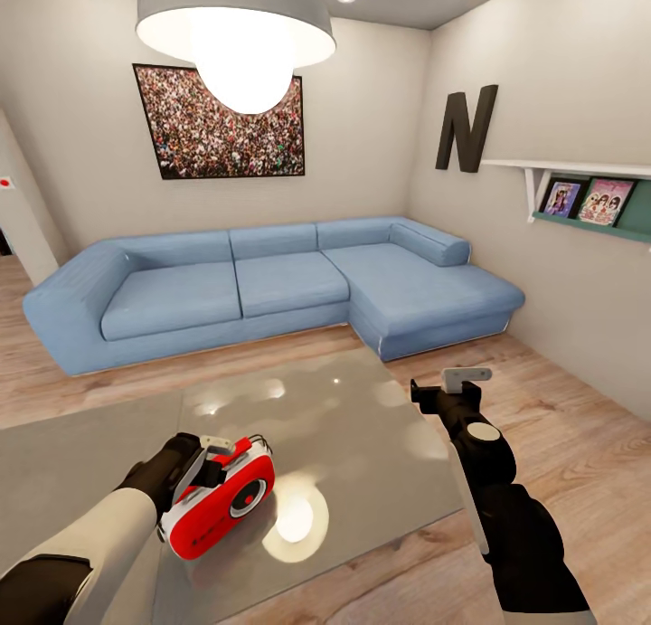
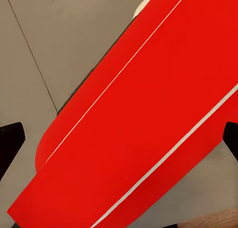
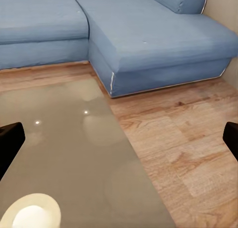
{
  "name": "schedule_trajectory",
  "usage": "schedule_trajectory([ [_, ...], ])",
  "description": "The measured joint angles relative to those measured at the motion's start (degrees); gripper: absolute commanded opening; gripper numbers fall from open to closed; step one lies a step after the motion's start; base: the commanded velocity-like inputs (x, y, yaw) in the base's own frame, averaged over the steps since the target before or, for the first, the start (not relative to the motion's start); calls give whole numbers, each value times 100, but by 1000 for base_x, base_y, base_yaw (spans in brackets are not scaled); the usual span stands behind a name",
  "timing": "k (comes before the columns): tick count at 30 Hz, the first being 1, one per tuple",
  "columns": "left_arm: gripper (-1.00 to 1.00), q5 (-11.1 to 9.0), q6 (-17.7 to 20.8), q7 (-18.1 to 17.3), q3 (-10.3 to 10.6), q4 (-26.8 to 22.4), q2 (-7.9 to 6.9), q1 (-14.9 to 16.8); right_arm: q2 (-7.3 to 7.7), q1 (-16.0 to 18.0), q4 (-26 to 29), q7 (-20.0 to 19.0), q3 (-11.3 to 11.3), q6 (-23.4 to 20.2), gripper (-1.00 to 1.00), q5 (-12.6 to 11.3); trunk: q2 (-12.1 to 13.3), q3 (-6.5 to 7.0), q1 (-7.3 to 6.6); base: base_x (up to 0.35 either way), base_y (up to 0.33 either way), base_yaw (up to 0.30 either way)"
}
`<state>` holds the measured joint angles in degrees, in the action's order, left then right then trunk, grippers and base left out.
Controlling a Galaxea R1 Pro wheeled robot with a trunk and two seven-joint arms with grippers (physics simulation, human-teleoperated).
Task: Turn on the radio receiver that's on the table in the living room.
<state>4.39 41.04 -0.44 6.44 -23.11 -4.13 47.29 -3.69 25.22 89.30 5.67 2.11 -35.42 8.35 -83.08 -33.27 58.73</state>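
Note:
The red radio receiver with white sides lies near the front left of the glossy grey table, its round dial facing me. My left gripper is right at the radio's upper left end, by the thin handle. In the left wrist view the radio's red face spans the gap of the left gripper, whose black fingertips stand wide apart, open. I cannot tell if they touch it. My right gripper hangs open above the table's right edge, with nothing between its fingers.
A blue L-shaped sofa runs behind the table, its chaise near the far right corner. The white pendant lamp hangs overhead. A wall shelf is on the right, and wood floor lies beside the table.

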Motion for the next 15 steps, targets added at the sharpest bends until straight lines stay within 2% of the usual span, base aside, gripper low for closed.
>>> schedule_trajectory([
  [15,100,-3,0,0,6,-2,0,0,0,0,0,2,0,0,100,0,0,0,0,0,0,0],
])
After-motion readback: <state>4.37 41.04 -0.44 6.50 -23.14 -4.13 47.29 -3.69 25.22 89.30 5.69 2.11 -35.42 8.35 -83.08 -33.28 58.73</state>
